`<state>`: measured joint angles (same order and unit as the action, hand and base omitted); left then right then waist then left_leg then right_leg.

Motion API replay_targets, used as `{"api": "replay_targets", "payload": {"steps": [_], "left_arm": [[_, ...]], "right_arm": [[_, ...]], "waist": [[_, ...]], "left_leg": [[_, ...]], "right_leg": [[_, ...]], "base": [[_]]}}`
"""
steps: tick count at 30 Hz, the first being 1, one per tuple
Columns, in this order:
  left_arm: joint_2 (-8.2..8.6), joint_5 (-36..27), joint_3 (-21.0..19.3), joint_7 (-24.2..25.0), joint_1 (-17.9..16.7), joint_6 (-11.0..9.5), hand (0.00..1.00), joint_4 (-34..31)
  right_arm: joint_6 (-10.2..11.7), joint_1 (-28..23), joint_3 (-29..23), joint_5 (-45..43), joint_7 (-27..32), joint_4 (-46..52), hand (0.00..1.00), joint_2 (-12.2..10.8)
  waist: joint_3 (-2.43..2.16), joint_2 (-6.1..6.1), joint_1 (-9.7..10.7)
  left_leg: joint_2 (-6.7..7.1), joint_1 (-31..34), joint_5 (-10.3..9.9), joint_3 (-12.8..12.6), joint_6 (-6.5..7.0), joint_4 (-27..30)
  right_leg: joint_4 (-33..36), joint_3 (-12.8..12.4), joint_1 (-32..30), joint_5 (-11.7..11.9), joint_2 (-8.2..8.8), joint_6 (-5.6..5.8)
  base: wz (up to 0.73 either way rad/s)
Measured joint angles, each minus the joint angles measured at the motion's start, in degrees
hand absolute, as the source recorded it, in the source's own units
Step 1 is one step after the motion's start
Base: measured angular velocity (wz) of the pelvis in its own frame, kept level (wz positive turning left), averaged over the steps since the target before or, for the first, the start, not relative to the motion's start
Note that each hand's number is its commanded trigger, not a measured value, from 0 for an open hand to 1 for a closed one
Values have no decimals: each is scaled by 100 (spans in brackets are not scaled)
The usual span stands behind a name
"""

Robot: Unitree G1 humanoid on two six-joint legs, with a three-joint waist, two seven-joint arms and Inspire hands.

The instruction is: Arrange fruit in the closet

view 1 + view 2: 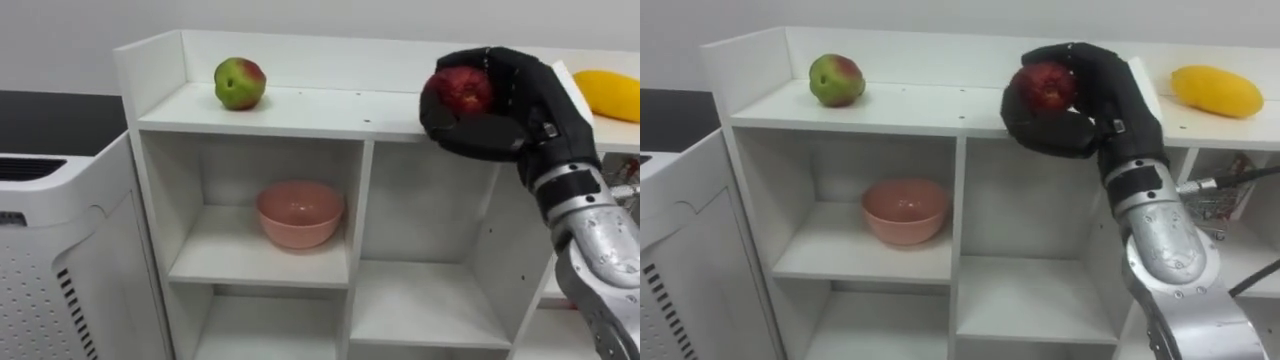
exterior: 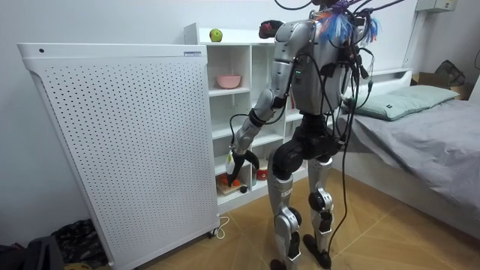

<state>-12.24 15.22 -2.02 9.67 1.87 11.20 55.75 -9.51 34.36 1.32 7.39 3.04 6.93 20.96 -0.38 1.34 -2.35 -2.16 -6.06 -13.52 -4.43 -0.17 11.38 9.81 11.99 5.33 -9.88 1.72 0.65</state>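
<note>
My right hand (image 1: pixel 500 105) (image 1: pixel 1085 100) is shut on a dark red apple (image 1: pixel 460 92) (image 1: pixel 1044 86), held at the front edge of the white closet's top shelf (image 1: pixel 320 112), above the middle compartment. A green and red apple (image 1: pixel 240 83) (image 1: pixel 835 79) rests on the left of that top shelf. A yellow mango (image 1: pixel 610 94) (image 1: pixel 1216 90) lies on the top at the right. In the room view my left hand (image 2: pixel 241 163) hangs low by the lower shelves, its fingers open and holding nothing.
A pink bowl (image 1: pixel 299 213) (image 1: pixel 904 210) sits in the upper left compartment. A white perforated cabinet (image 2: pixel 120 142) stands against the closet's left side. The middle compartment holds nothing. A wire basket (image 1: pixel 1225 200) shows at the right. A bed (image 2: pixel 420 127) is to my right.
</note>
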Motion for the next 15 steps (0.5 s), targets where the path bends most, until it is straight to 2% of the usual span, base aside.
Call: {"api": "replay_targets", "payload": {"steps": [2, 5, 10, 15], "left_arm": [[0, 17, 0, -4, -28, -9, 0, -1], [0, 54, -4, -27, -34, -38, 0, -1], [-1, 30, -3, -71, -211, -183, 0, 0], [5, -41, 26, -186, -319, -196, 0, 169]], "right_arm": [[2, -166, 27, 79, -216, 479, 100, -45], [9, -442, 47, 204, -441, 830, 100, -65], [8, -731, 210, 448, -643, 855, 100, -81], [18, -1329, 281, 867, -803, 825, 100, -138]], "waist": [[0, -48, -59], [1, -55, -128], [-12, -34, -144], [-18, -23, -144]], "left_leg": [[1, -12, 0, 8, 0, -4], [-7, -41, 0, 20, 0, -14], [-6, -56, 0, -25, 0, -45], [-6, -25, 0, -25, 0, -44]], "right_leg": [[-4, -84, -3, 0, -9, 0], [-4, -101, 19, 0, -21, 0], [0, -191, 18, 2, -29, -3], [1, -174, 6, 3, -24, -4]], "base": [[-5], [-2], [-4], [0]]}}
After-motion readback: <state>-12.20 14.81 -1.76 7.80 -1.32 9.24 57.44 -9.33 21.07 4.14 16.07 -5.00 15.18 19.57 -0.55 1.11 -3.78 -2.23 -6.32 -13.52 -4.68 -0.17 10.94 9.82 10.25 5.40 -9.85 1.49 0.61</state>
